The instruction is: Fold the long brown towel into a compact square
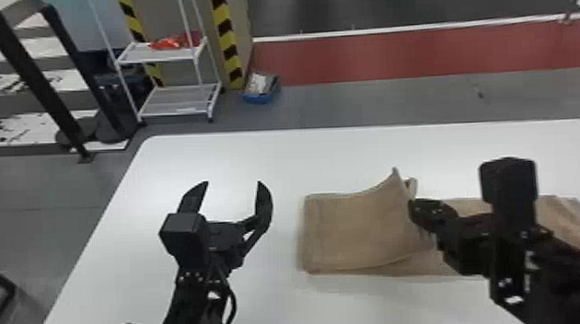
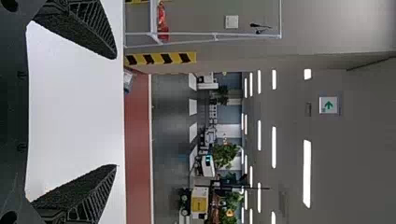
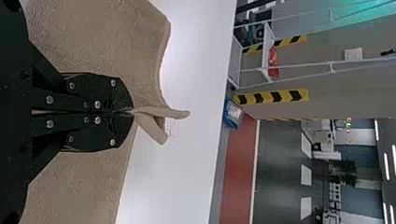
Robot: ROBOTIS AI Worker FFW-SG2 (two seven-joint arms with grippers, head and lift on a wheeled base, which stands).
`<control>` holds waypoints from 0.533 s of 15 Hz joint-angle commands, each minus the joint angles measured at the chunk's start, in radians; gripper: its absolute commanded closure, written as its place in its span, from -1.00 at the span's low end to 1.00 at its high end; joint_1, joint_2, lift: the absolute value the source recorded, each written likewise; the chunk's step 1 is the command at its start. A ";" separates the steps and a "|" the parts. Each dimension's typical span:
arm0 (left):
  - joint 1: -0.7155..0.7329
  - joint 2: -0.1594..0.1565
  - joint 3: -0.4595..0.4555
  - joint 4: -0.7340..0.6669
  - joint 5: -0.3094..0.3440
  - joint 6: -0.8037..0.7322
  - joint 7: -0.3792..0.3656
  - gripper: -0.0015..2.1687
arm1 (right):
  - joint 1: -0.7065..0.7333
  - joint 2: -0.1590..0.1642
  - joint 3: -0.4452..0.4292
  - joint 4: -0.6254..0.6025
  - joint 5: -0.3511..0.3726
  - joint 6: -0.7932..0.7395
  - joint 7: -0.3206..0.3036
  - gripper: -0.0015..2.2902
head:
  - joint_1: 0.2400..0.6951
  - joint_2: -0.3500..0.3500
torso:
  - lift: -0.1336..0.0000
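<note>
At four o'clock, clenches towel in right gripper, holds left gripper wide open at eight, seemingly mid-fold, and should next lay the flap flat.

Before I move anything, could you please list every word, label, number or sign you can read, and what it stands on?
Words or numbers: none that I can read.
Green-arrow sign, in the room behind: the arrow only; its mounting is unclear.
Blue-edged box on the floor: any print is too small.
Brown towel, white table: none.
</note>
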 commanded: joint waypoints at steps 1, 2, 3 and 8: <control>0.004 0.000 0.009 -0.008 0.006 -0.011 0.000 -0.96 | 0.017 -0.014 -0.191 -0.062 -0.057 0.103 0.085 0.24 | 1.00 0.21 | -0.72; 0.010 0.000 0.011 -0.009 0.006 -0.018 0.000 -0.96 | 0.006 -0.014 -0.280 -0.042 -0.057 0.133 0.150 0.24 | 1.00 0.16 | -0.72; 0.010 0.000 0.011 -0.009 0.006 -0.018 0.000 -0.96 | -0.009 -0.014 -0.344 0.018 -0.063 0.149 0.197 0.24 | 1.00 0.09 | -0.72; -0.002 -0.003 -0.009 -0.008 0.001 -0.008 0.001 -0.96 | -0.044 -0.039 -0.333 0.136 -0.009 0.099 0.255 0.24 | 1.00 -0.30 | -0.72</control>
